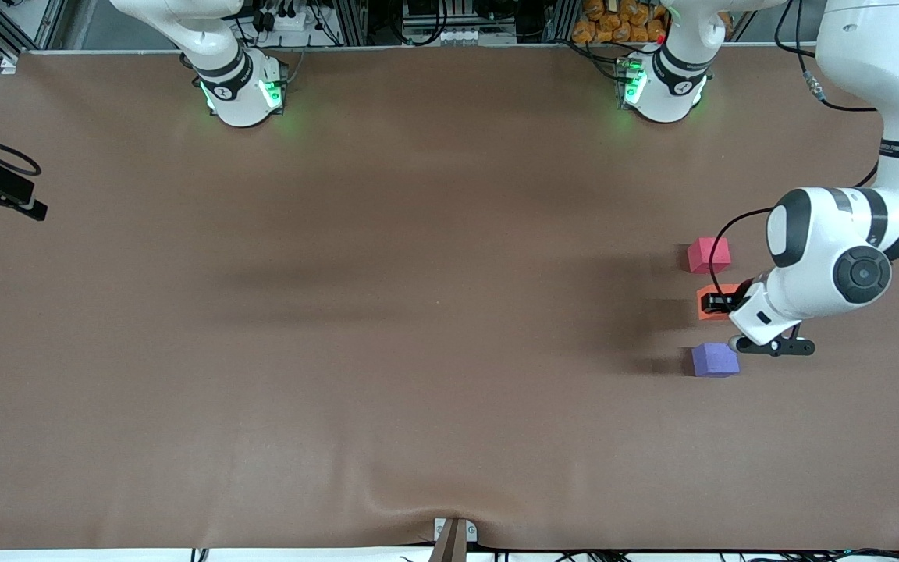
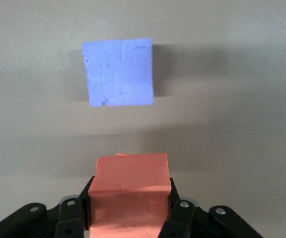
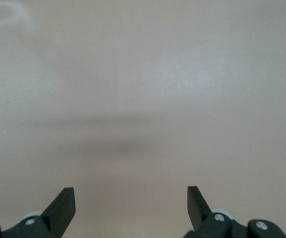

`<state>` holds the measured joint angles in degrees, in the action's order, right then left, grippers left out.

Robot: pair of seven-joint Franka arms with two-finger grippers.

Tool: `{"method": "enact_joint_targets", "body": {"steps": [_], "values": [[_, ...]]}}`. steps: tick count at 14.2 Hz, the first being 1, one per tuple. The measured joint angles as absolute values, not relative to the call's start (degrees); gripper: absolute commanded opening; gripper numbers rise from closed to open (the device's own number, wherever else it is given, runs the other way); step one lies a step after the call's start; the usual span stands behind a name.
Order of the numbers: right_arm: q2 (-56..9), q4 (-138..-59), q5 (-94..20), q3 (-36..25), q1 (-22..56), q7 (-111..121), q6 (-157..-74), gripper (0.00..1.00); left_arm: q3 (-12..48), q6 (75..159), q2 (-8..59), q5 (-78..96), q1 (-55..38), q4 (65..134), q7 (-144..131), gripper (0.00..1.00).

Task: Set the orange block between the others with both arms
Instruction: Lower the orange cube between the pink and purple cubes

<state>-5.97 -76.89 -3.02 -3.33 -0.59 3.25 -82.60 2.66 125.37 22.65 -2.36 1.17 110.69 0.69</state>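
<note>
The left gripper (image 1: 719, 303) is clamping its two fingers on the orange block (image 2: 129, 191), holding it well above the gap between the pinkish-red cube (image 1: 708, 254) and the purple-blue cube (image 1: 714, 360), toward the left arm's end of the table (image 1: 387, 312). With the front camera at six o'clock, the red cube is lying at twelve o'clock from the orange block and the purple one at six o'clock. Judging from this, the placing step is nearing its end; the block is not yet resting on the table. The next move is calling for the block to be lowered to the table, and only then for the fingers to part and the wrist to lift straight up without nudging either neighbour. The right gripper (image 3: 131, 206) is waiting with its jaws spread wide and empty, over bare table. Nothing else is crowding the row; only the two cubes close by are risking a bump.
</note>
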Motion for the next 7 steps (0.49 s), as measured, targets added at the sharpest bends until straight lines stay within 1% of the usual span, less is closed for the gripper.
{"method": "enact_joint_targets", "body": {"steps": [2, 7], "values": [[-6.0, -76.9, -0.5, -3.3, 0.3, 3.3, -82.5, 1.0, 2.7, 129.7, 22.7, -2.4, 2.2, 113.6, 3.2, 0.0], [-6.0, -76.9, 0.7, -3.4, 1.6, -0.7, -82.4, 1.0, 2.7, 135.4, 23.0, -2.4, 3.4, 116.6, 4.5, 0.0]]}}
